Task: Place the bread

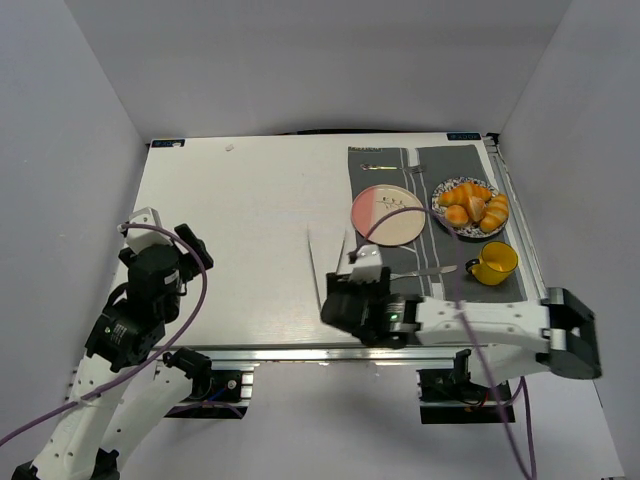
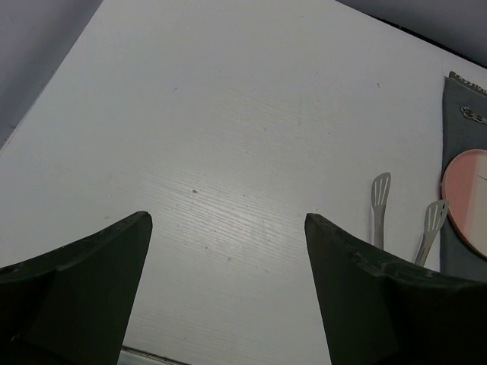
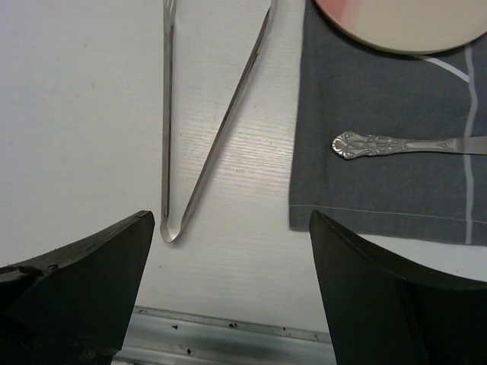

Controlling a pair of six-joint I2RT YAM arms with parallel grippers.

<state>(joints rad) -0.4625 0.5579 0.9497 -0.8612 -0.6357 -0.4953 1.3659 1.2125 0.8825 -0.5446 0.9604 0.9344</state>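
Two spread claws (image 2: pixel 228 218) (image 3: pixel 232 216); one pink plate (image 3: pixel 396 23)

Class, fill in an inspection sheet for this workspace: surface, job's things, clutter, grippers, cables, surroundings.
Surface: white table, grey placemat on its right part.
Job's things: bread heaped on patterned plate, the bun not told apart; pink plate bare.
Clutter: tongs on the table; yellow cup and ornate cutlery handle on the mat.
Grippers: left gripper open, empty; right gripper open, empty, near the tongs' bend.
Cables: purple cable looped over each arm.
Surroundings: plain walls on three sides.
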